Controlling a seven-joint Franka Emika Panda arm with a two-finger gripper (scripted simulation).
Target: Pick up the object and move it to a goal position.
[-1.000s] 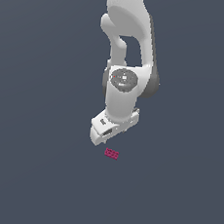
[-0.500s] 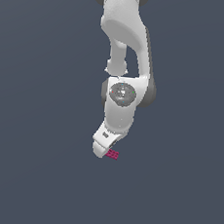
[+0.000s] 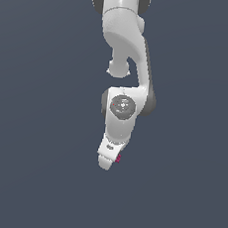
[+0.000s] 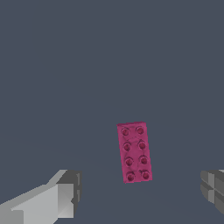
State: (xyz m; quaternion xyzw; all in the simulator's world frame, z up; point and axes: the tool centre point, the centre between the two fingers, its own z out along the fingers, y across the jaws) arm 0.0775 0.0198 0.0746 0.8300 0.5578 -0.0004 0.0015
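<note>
Between your gripper's (image 4: 139, 192) spread fingers (image 4: 61, 197) lies the brick (image 4: 134, 152), studs up, touching neither; outside, the arm (image 3: 125, 72) hides nearly all of it.

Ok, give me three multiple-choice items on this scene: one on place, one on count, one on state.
1. In the wrist view, the pink brick lies
A. between the two fingers
B. clamped by one finger
C. out of sight

2. Studs on the brick:
A. four
B. eight
C. twelve

3. The claw is
A. shut on the brick
B. open
C. hidden

Key: 1 A, it sits in the gap, apart from both fingers. 2 B, two rows of four. 3 B, the fingers stand wide apart.
</note>
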